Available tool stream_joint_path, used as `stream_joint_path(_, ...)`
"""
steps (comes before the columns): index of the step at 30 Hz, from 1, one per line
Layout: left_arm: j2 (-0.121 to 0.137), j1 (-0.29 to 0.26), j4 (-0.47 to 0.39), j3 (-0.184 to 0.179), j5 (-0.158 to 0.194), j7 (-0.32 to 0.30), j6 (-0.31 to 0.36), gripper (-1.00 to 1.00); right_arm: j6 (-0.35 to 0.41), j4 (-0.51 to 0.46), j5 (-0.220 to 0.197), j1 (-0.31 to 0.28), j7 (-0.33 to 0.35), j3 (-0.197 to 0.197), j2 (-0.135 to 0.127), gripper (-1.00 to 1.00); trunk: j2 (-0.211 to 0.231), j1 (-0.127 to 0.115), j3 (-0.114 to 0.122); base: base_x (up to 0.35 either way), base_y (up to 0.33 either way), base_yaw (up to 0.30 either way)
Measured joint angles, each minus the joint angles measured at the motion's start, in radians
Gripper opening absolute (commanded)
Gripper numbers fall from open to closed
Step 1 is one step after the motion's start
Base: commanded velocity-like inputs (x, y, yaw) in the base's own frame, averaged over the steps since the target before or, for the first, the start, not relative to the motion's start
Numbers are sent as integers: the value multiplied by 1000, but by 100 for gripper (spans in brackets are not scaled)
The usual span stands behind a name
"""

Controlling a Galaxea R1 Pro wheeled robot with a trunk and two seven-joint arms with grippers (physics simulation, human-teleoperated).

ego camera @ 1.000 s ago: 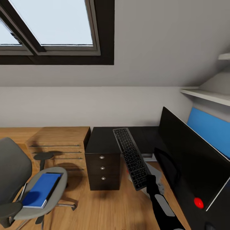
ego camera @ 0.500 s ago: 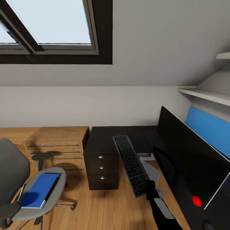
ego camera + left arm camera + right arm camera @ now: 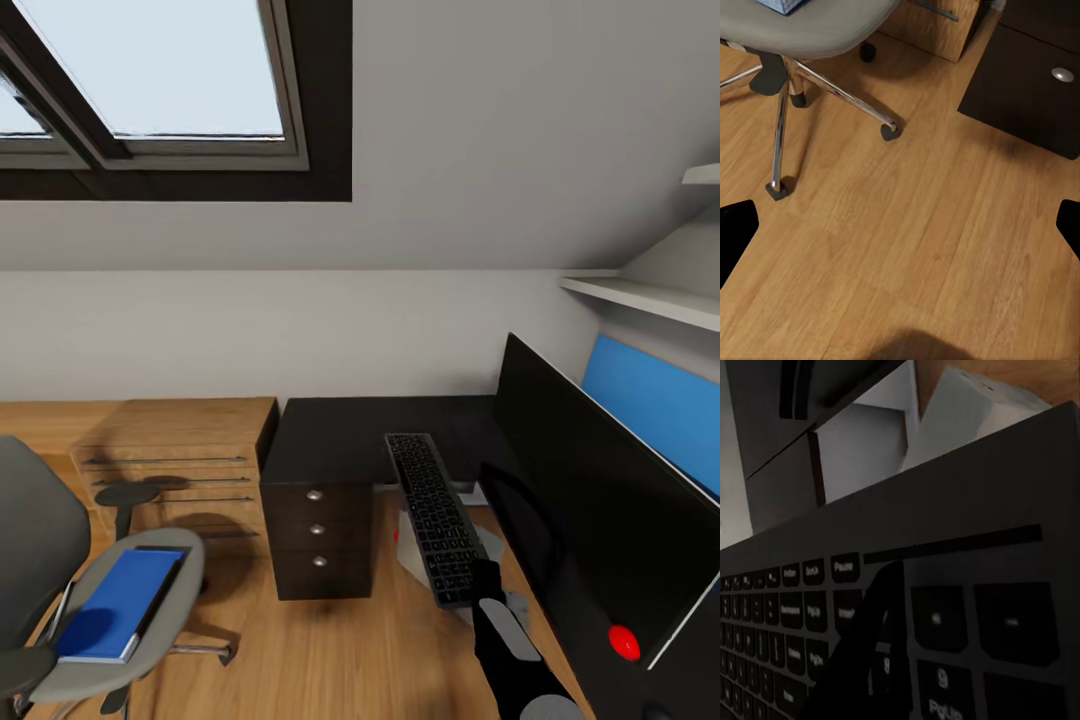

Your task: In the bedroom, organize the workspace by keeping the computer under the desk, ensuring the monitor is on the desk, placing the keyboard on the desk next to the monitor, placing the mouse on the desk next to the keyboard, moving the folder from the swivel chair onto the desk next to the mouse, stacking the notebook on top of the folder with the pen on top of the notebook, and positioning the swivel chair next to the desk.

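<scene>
The right gripper (image 3: 478,578) is apparently clamping the keyboard's (image 3: 436,517) near end, holding it above the desk (image 3: 340,440) edge beside the monitor (image 3: 590,510); it should be levelling it before lowering.

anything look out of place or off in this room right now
Yes. The keyboard hangs in the air, held at one end by the right pincer, not lying on the desk. The blue folder sits on the swivel chair seat. The computer, on the floor by the desk, looks tilted.
</scene>
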Motion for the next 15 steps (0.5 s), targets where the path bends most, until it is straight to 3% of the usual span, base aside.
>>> stream_joint_path(15,0,0,0,0,0,-1,1,100,-17,4,-17,-2,0,-7,0,-100,0,0,0,105,0,0)
